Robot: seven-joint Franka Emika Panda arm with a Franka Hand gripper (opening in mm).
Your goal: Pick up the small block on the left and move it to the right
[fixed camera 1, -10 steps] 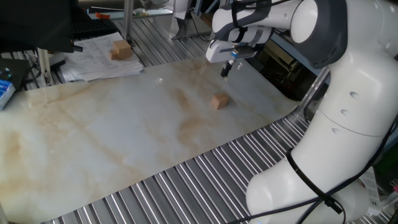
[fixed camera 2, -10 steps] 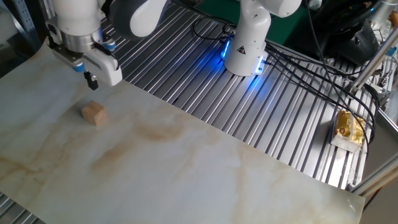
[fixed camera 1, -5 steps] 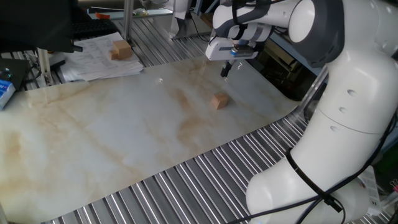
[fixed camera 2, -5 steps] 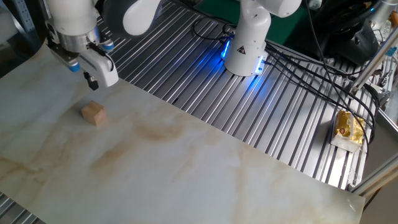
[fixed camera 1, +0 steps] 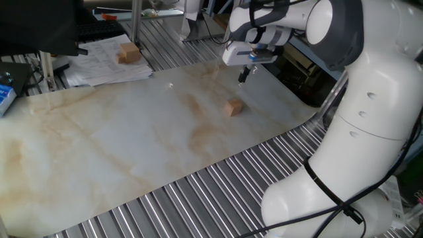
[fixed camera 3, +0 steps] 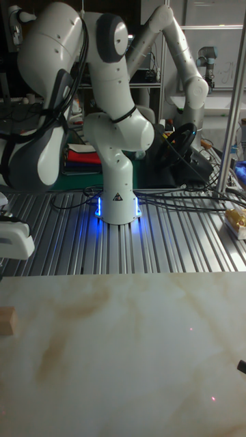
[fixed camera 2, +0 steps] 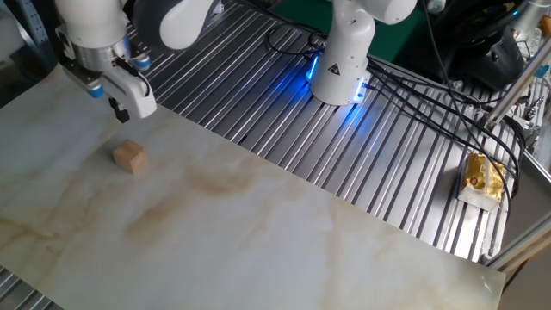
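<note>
Two fixed views and one tall fixed view of the table. My gripper (fixed camera 1: pixel 242 76) hangs in the air above the marbled board (fixed camera 1: pixel 132 145), empty, near the board's far edge where the ribbed metal tabletop (fixed camera 2: pixel 284 112) begins. The dark fingertips (fixed camera 2: pixel 120 112) point down and touch nothing; whether my jaws stand apart or together I cannot tell — they show only as one small dark shape in either fixed view. In the tall fixed view only my white hand housing (fixed camera 3: pixel 14 242) enters at the left edge, and the fingertips are out of frame.

The small block (fixed camera 1: pixel 232 108) — a plain light-tan cube — sits flat on the board, free of me and below my fingertips. In the other fixed view it (fixed camera 2: pixel 130 157) lies just beside my gripper (fixed camera 2: pixel 120 112), on the side towards the camera. In the tall fixed view it (fixed camera 3: pixel 7 320) is cut by the left edge.

A larger tan block (fixed camera 1: pixel 129 53) rests on a stack of papers (fixed camera 1: pixel 106 66) beyond the board, well apart from the cube. My base (fixed camera 3: pixel 117 205) stands on the ribbed tabletop with a blue glow at its foot. A yellow packet (fixed camera 2: pixel 484 177) lies on the tabletop at the far side.
</note>
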